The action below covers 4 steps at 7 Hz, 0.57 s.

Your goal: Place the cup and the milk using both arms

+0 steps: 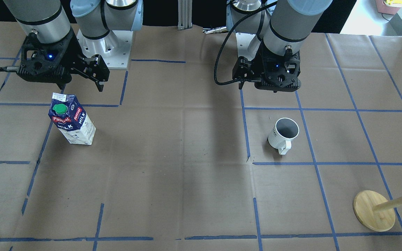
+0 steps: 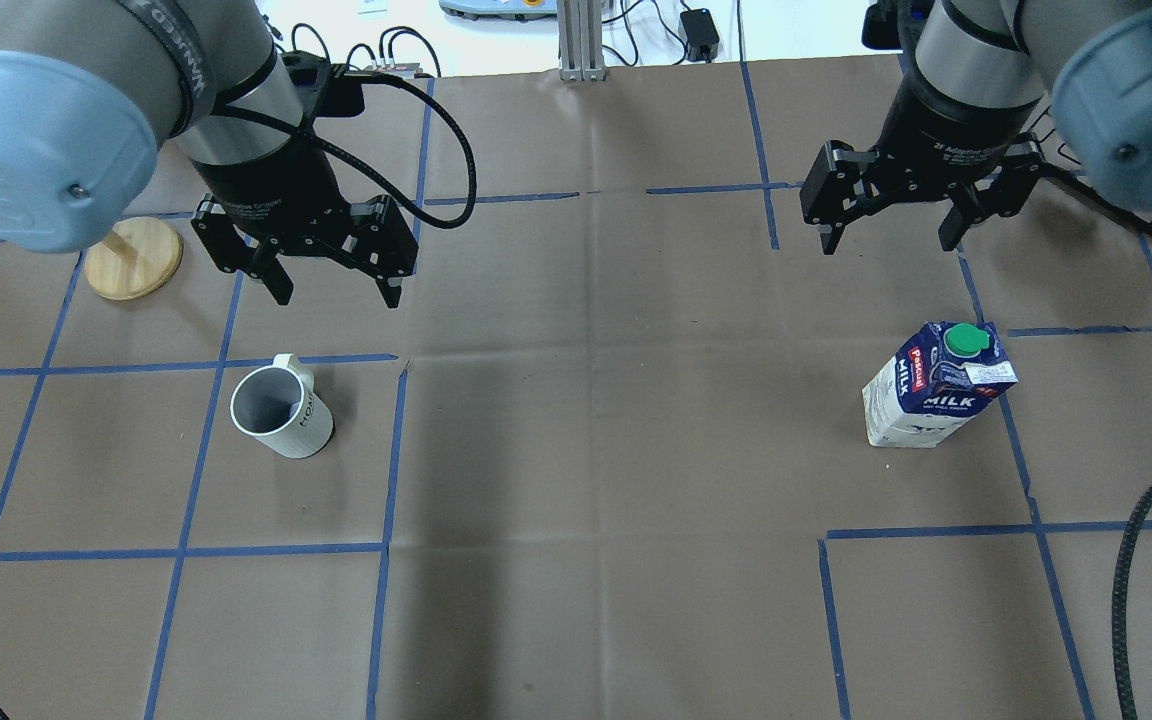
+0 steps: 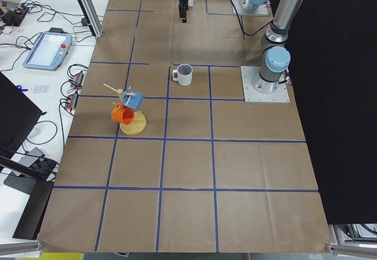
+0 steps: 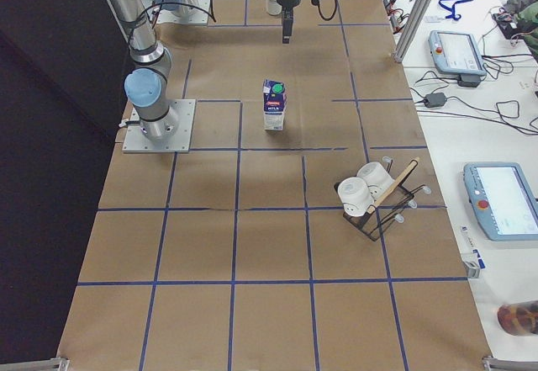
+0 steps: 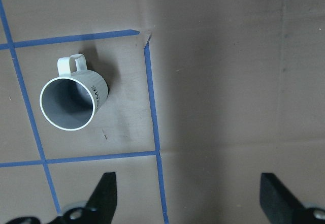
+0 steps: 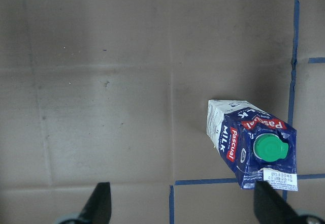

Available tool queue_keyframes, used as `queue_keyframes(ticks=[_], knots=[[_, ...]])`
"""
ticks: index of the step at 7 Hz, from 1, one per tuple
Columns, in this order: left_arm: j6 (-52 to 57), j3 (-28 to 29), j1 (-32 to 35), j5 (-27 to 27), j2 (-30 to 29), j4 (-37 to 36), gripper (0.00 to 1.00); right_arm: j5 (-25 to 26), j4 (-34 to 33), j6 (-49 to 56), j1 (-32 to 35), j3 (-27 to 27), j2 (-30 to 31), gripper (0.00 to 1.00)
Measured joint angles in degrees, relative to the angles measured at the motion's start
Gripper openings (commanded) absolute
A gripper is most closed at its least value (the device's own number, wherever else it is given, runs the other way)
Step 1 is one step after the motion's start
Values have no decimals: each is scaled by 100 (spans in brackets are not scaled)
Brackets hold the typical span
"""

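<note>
The cup (image 2: 281,410) is seen standing upright on the table (image 2: 596,450), on the robot's left side, inside a square marked out by blue tape lines (image 2: 136,366). Its dark grey inside is turned upward and its handle is pointed away from the robot's base. The milk (image 2: 936,390) is found upright on the robot's right side, well apart from the cup, with its green cap (image 2: 966,341) on top and a tape line just beside its foot.

The left tool (image 2: 336,297) is raised above the table near the cup and apart from it, its fingers spread wide with nothing between them. In the left wrist view the cup is shown off toward one finger rather than in the gap. The right tool (image 2: 887,243) is likewise raised near the milk, spread wide and empty, and the carton is shown toward one finger in the right wrist view.

A wooden stand (image 2: 134,257) with a round base is set at the table's end on the robot's left, and a blue mug (image 3: 134,99) and an orange mug (image 3: 122,114) are hung on it. At the opposite end a wire rack (image 4: 378,207) is seen with two white cups (image 4: 355,194) on it
</note>
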<state>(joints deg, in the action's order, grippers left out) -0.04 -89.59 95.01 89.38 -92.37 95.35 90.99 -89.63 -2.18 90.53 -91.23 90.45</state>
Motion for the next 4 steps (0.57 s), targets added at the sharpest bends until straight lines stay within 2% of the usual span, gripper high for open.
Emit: queue_keyframes(ticks=[4], knots=[[13,-53,0,0,1,-14,100,-3,13,50,0,0,-1,100]])
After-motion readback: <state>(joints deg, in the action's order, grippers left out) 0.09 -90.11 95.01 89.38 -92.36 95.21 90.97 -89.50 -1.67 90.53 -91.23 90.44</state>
